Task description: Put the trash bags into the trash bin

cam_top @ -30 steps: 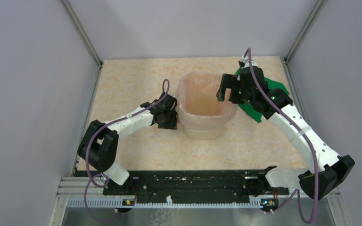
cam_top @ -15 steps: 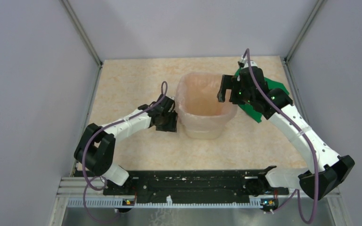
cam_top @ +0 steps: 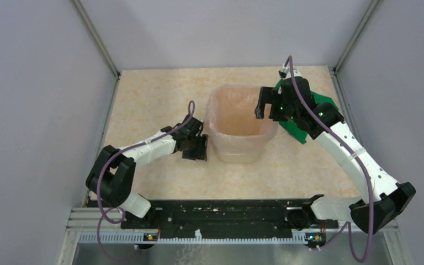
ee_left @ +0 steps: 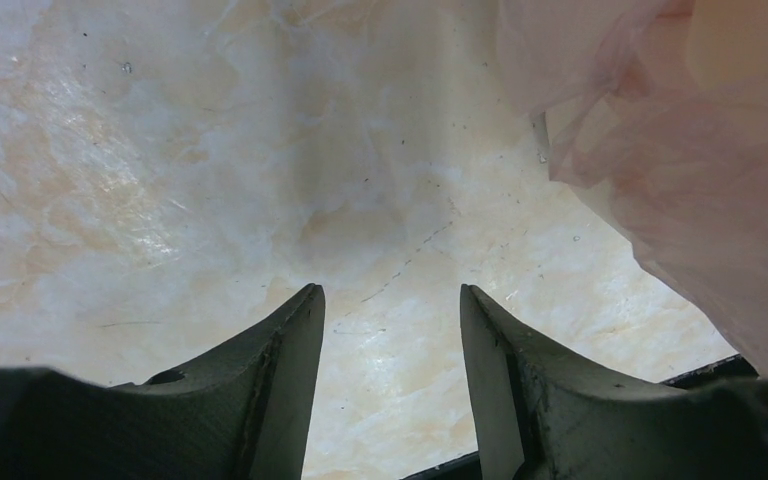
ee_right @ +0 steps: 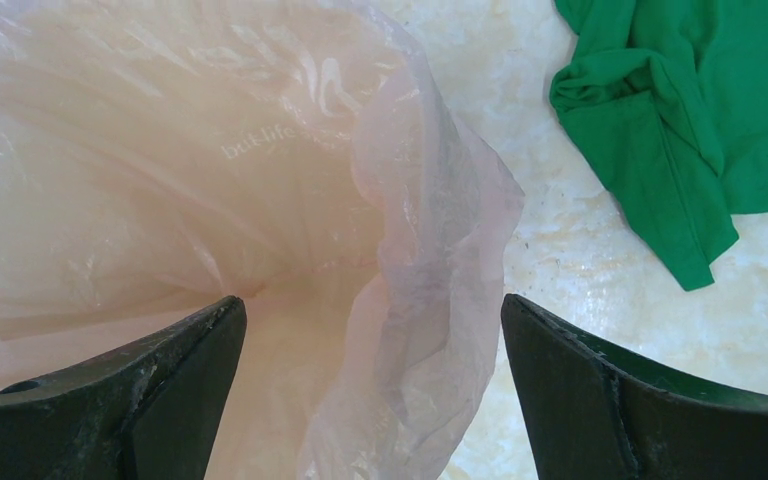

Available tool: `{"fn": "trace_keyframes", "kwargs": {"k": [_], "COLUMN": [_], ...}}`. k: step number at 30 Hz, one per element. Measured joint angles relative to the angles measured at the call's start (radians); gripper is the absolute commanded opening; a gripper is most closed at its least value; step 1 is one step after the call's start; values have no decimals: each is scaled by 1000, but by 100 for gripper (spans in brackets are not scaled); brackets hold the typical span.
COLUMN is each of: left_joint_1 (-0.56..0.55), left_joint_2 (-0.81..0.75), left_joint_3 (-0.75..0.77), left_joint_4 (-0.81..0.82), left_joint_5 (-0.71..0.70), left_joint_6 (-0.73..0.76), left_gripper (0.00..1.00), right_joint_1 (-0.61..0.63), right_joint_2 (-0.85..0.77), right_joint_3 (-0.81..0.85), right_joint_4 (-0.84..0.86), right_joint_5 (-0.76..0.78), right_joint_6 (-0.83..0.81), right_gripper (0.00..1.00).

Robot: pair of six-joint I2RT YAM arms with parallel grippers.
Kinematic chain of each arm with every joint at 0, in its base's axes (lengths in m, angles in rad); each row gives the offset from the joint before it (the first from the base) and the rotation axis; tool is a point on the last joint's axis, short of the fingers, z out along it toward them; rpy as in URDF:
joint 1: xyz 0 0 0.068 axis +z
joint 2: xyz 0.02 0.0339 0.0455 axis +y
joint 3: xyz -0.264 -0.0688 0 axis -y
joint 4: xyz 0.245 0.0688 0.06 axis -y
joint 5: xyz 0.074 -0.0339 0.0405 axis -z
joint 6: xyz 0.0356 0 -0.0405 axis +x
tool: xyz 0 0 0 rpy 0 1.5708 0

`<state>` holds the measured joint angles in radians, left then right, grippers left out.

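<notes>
Our L gripper [cam_top: 199,150] backed off lower-left, jaws apart, empty. We see the thin pale-pink film bag [cam_top: 237,113] lining the cream-beige plastic bin [cam_top: 236,154], mid-frame; our R gripper [cam_top: 262,105] is nearer, jaws wide open astride its right rim.

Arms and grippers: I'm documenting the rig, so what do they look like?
The left arm and right arm have white links, black joints and looping purple cables. The left gripper and right gripper have two dark, tapered fingers each.
</notes>
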<state>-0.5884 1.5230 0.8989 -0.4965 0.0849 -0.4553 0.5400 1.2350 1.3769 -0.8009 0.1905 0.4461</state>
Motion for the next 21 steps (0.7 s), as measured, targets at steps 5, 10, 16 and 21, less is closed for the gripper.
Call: {"fn": "trace_keyframes", "kwargs": {"k": [5,10,16,21], "left_joint_1": [0,25,156,228], "left_joint_2": [-1,-23,-124,-210], "left_joint_3": [-2,-6,-13,35], "left_joint_4": [9,-4,-38,-107], "left_joint_5": [7,-12,-23,-32], "left_joint_6": [0,5,25,53], "left_gripper": [61,67,72,83], "right_joint_1": [0,0,0,0], "right_joint_2": [0,1,0,-7], "right_joint_3": [25,53,65,72], "right_joint_4": [-2,-14,-19,-32], "right_joint_5": [1,4,4,5], "right_joint_6": [-3,-10,-19,-24], "right_gripper": [99,99,99,99]}}
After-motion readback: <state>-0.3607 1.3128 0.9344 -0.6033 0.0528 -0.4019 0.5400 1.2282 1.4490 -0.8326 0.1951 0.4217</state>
